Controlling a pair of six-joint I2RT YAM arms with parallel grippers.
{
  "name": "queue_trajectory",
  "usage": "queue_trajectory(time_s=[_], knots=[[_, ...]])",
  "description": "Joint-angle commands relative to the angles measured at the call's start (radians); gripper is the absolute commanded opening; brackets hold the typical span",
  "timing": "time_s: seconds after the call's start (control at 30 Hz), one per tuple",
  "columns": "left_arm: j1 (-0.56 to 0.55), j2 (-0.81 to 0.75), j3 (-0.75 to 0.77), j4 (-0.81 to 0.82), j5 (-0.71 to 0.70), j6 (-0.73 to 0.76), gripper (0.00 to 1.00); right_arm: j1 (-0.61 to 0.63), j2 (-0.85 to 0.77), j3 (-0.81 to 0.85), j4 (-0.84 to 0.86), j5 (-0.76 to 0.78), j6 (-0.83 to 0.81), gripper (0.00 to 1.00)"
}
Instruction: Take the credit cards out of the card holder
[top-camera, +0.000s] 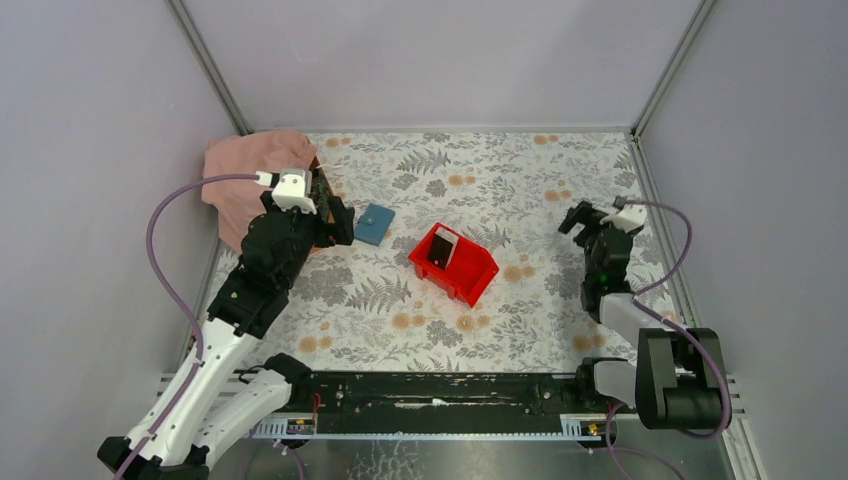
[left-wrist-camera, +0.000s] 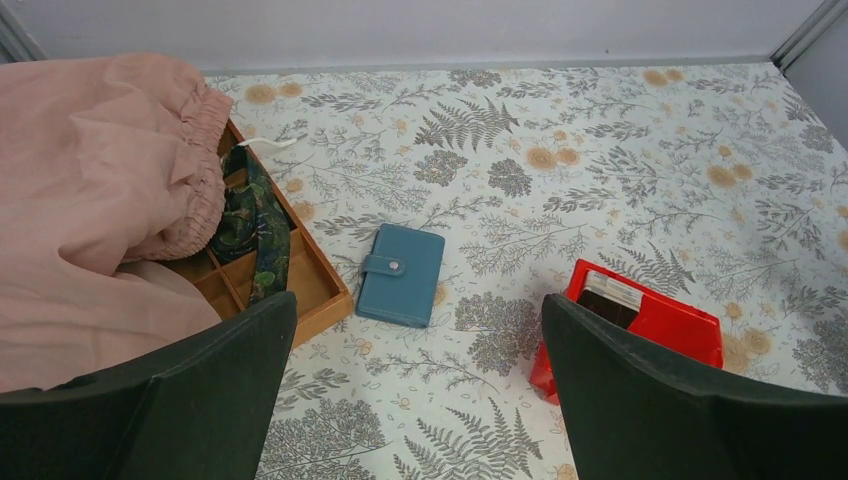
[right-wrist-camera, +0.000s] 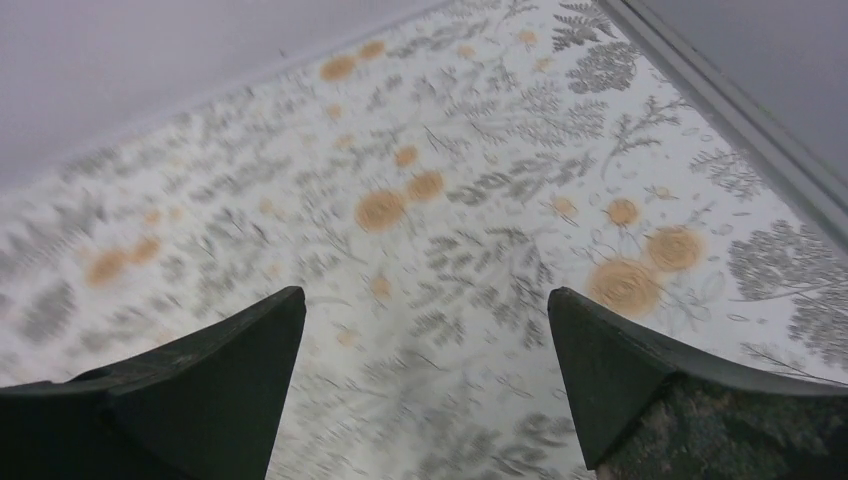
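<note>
Lying snapped shut, the wallet (left-wrist-camera: 402, 274) hides whatever remains inside — some cards (top-camera: 443, 247) already sit in the red bin (top-camera: 478, 282). Left gripper (left-wrist-camera: 417, 305) and right gripper (right-wrist-camera: 425, 300) gape wide, empty.

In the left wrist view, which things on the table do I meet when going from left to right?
pink cloth → wooden tray → card holder → red bin

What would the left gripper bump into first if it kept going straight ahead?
Hard to say what comes first straight ahead of the left gripper; depth is unclear.
</note>
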Motion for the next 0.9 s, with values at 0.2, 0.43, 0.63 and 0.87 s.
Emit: queue_trajectory(time_s=[0.2,0.43,0.63,0.87], knots=[[-0.002,0.032,0.097,-0.016,0.033,-0.118,1.0,0.026,0.004,0.309,-0.54,-0.23,0.376,0.97],[-0.004,0.291,0.278,-0.044,0.167,-0.239,1.0,0.311,0.015,0.589,-0.798,-0.184,0.124,0.81],[-0.003,0.432,0.415,-0.055,0.041,-0.263,1.0,0.417,0.138,0.748,-0.895,-0.2,0.007,0.76],[0.002,0.492,0.32,0.005,-0.127,-0.29,0.73,0.473,0.216,0.742,-0.844,-0.12,-0.029,0.35]])
